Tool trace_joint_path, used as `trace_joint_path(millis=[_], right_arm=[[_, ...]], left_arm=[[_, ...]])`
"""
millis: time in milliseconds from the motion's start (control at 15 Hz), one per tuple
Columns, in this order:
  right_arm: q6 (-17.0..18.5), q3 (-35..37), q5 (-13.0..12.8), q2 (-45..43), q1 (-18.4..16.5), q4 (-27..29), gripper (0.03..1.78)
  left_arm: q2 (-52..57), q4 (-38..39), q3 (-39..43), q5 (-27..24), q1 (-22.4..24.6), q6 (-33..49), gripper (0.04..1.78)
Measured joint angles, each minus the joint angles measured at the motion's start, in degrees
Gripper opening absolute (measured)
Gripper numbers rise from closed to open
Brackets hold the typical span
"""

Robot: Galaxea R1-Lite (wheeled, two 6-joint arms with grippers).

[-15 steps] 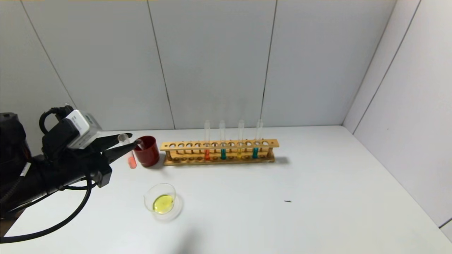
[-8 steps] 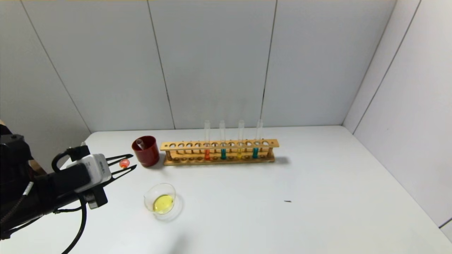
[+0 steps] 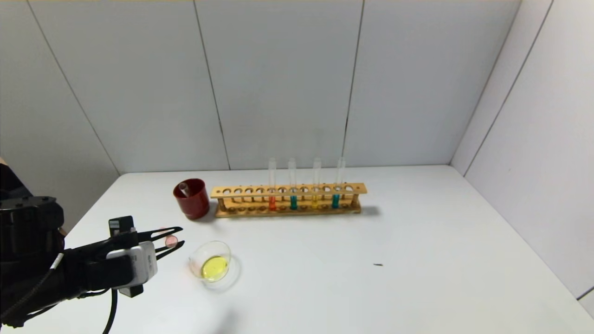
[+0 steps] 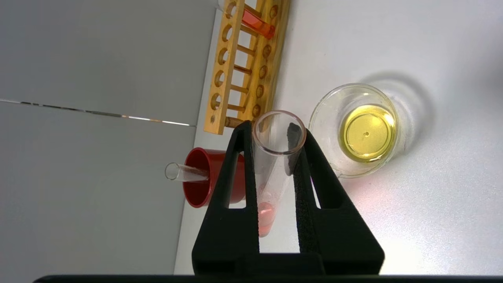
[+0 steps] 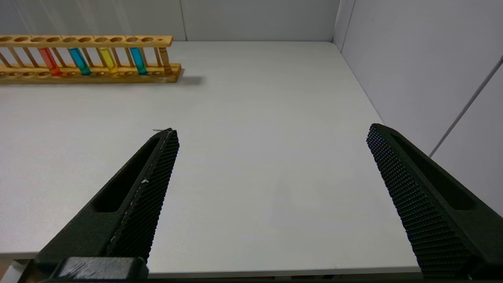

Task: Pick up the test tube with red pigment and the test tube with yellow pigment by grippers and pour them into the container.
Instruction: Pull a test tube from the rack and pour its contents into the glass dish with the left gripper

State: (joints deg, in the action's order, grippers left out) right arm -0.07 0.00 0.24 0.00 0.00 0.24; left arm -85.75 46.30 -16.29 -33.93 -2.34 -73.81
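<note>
My left gripper is shut on the test tube with red pigment, well above the table just left of the container. In the left wrist view the tube lies between the fingers. Its open mouth is at the fingertips and the orange-red liquid sits at its rounded bottom. The container, a clear glass dish, holds yellow liquid. No tube with bright yellow liquid shows outside the rack. My right gripper is open and empty over the table's front right.
A wooden rack stands at the back with one red, two teal and one yellow tube. The dark red cup left of it holds an empty clear tube. Walls close the back and right.
My left gripper has come down and forward with the red tube, from beside the red cup to beside the dish. Its wrist has rolled, turning the tube nearly level.
</note>
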Motion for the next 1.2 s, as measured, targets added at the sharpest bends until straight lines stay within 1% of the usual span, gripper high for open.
trace_joint_path(millis=[133, 333, 533, 667, 1000, 1200], right_arm=[[0.0, 0.0, 0.0, 0.0, 0.0, 0.0, 1.75], [0.02, 0.0, 0.0, 0.0, -0.02, 0.0, 1.75], [0.02, 0.0, 0.0, 0.0, 0.0, 0.0, 1.75], [0.0, 0.0, 0.0, 0.0, 0.0, 0.0, 1.75], [0.02, 0.0, 0.0, 0.0, 0.0, 0.0, 1.75], [0.0, 0.0, 0.0, 0.0, 0.0, 0.02, 1.75]], left_arm=[[-0.49, 0.0, -0.16, 0.59, 0.63, -2.28, 0.31], [-2.18, 0.22, -1.32, 3.17, 3.61, -7.61, 0.31], [-4.66, 0.17, -2.97, 3.12, 4.45, -13.37, 0.31], [-6.56, 0.15, -4.49, 2.71, 4.18, -16.15, 0.31], [-8.24, 0.11, -5.53, 2.45, 2.34, -17.18, 0.31], [-9.12, -0.11, -5.79, 1.6, 1.38, -22.13, 0.31]])
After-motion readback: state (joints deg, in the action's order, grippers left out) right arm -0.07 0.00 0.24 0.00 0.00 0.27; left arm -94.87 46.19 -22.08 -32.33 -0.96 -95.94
